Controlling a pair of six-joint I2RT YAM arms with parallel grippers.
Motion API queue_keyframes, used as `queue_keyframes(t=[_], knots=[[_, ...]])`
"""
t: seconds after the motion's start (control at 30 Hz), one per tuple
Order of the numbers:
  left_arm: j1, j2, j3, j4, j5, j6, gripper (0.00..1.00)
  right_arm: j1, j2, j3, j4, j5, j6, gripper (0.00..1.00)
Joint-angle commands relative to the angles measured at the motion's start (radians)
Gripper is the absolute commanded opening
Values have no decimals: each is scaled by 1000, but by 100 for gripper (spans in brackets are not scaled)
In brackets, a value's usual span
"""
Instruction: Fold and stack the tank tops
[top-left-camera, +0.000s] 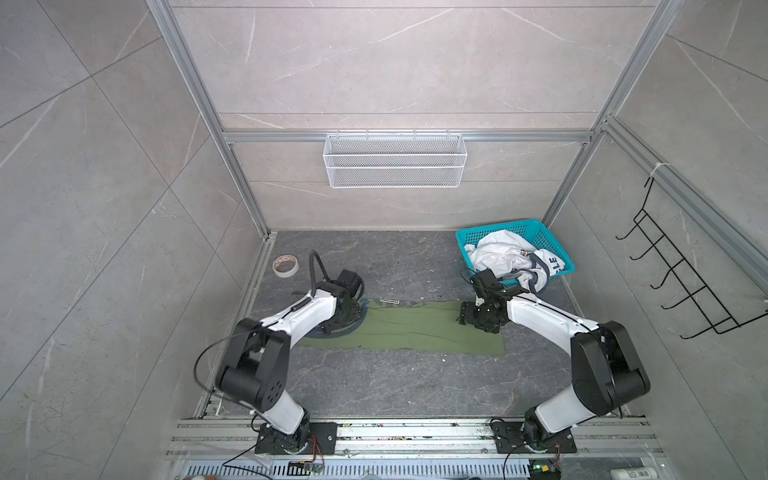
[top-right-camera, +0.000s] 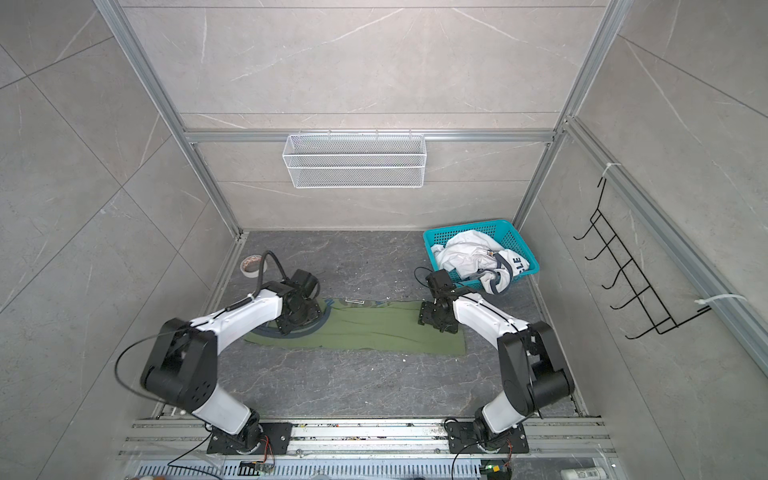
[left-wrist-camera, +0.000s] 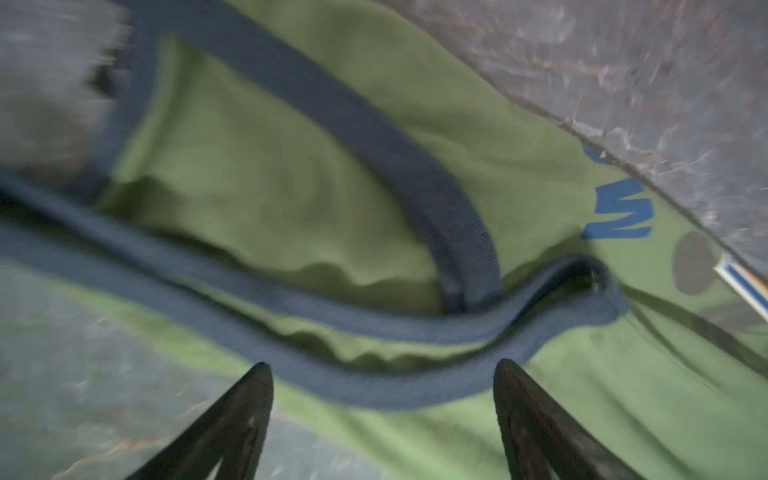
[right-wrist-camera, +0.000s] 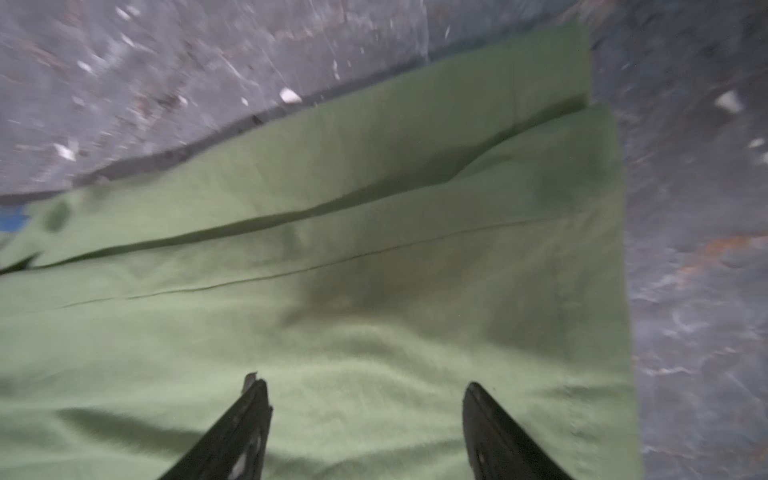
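Two tank tops are in play. The white tank top (top-left-camera: 498, 253) sits crumpled inside the teal basket (top-left-camera: 536, 232), apparently waiting its turn. The olive tank top (top-left-camera: 415, 332) lies on the tabletop (top-left-camera: 395, 386) near the basket, folded lengthwise into a strip running away from it. The right end effector (right-wrist-camera: 363, 382) hovers over the hem end nearest the basket, jaws spread and empty. The left end effector (left-wrist-camera: 382, 365), likewise released, hovers over the dark-trimmed strap end farthest from the basket. Placed this way, the arms look ready to fold the strip end to end.

Left arm (top-left-camera: 303, 316) partly hides olive tank top (top-left-camera: 415, 332) neckline.
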Motion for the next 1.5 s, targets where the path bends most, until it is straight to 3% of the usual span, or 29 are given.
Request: queue_keyframes(t=[0.0, 0.27, 0.5, 0.83, 1.0, 1.17, 1.3, 1.47], knots=[[-4, 86, 68, 40, 18, 12, 83, 9, 56, 28, -48, 2, -2, 73], [-22, 326, 274, 45, 16, 172, 80, 73, 52, -67, -48, 33, 73, 73], [-53, 522, 547, 2, 43, 397, 79, 174, -73, -198, -44, 39, 241, 73], [-104, 706, 960, -113, 70, 636, 85, 434, -168, -244, -35, -17, 412, 73], [-106, 675, 1129, -238, 34, 584, 89, 448, -282, -182, -179, 105, 359, 73], [-109, 527, 1037, -215, 38, 389, 89, 401, -332, -102, -325, 317, 243, 78], [-118, 505, 934, -189, 59, 258, 86, 290, -302, -112, -268, 247, 160, 79], [-140, 549, 875, -150, 96, 190, 82, 209, -216, -127, -207, 183, 127, 78]])
